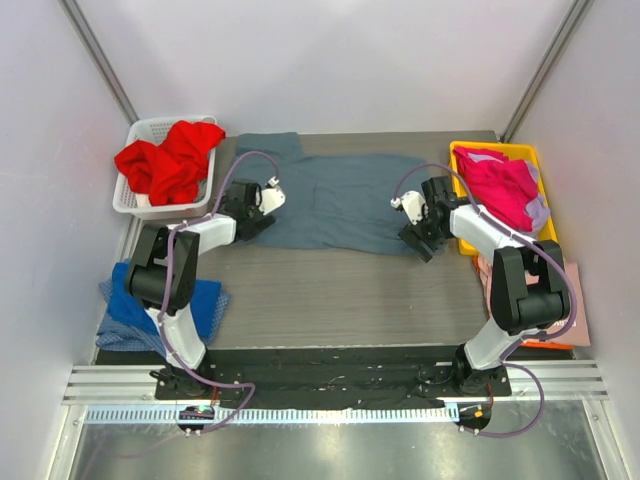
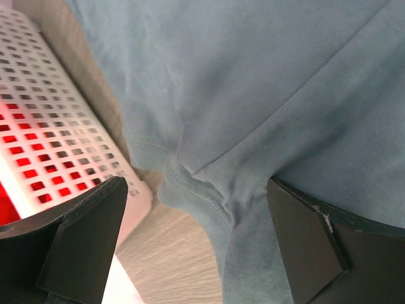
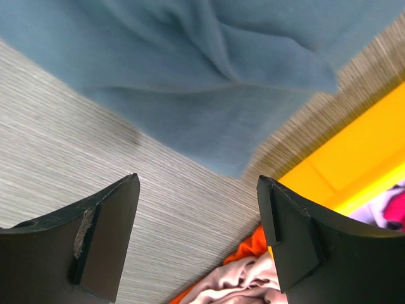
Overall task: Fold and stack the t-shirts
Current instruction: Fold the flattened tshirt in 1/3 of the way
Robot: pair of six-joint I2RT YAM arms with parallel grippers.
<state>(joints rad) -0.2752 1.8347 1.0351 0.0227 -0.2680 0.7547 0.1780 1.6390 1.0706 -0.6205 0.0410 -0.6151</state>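
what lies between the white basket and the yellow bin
The blue-grey t-shirt lies spread across that stretch, seen in the top view.

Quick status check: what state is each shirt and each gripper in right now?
Slate blue-grey cloth t-shirt: spread out on table, unfolded.
Red cloth shirts: crumpled in white plastic basket.
Magenta cloth shirt: crumpled in yellow bin.
Royal blue cloth shirt: folded at table's left edge.
Left gripper: open, empty.
Right gripper: open, empty.
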